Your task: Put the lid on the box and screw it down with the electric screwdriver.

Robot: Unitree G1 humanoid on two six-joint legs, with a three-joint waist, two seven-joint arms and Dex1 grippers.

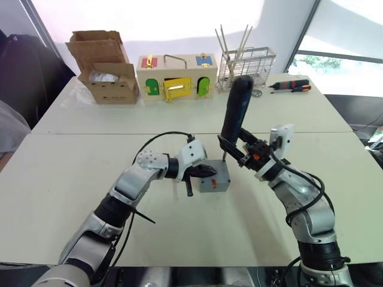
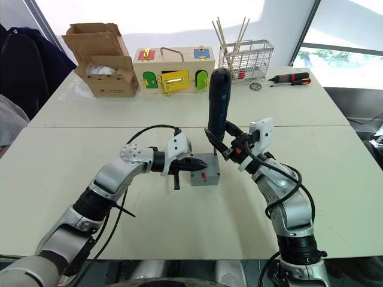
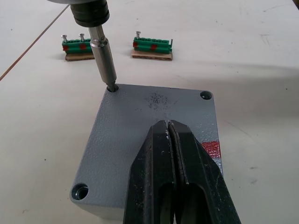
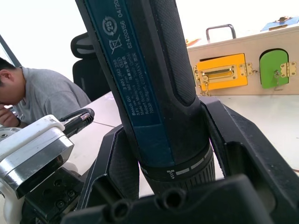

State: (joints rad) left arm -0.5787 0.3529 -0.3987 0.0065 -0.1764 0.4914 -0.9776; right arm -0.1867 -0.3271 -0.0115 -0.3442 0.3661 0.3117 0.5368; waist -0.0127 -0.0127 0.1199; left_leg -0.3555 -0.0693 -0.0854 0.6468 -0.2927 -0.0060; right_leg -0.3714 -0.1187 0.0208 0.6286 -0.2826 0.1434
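My left gripper (image 3: 174, 140), jaws pinched together, pressed the speckled grey lid (image 3: 140, 135) onto the box (image 1: 215, 179) mid-tabletop; my right gripper's (image 1: 234, 147) jaws clamped the thick black electric screwdriver (image 1: 235, 107), its bit in the one-o'clock corner hole.

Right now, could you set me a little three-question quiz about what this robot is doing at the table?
1. True or false: the lid already sits on the box.
2. Which gripper holds the electric screwdriver? A. left gripper B. right gripper C. neither
3. Fill in: the screwdriver's metal bit stands in a corner ____ of the lid.

Key
1. True: in the left wrist view the lid covers the box, and the left gripper, fingers shut, rests on top of it.
2. B: the right gripper clamps the tool, held nearly upright.
3. Hole. Two other corner holes look empty of screws.
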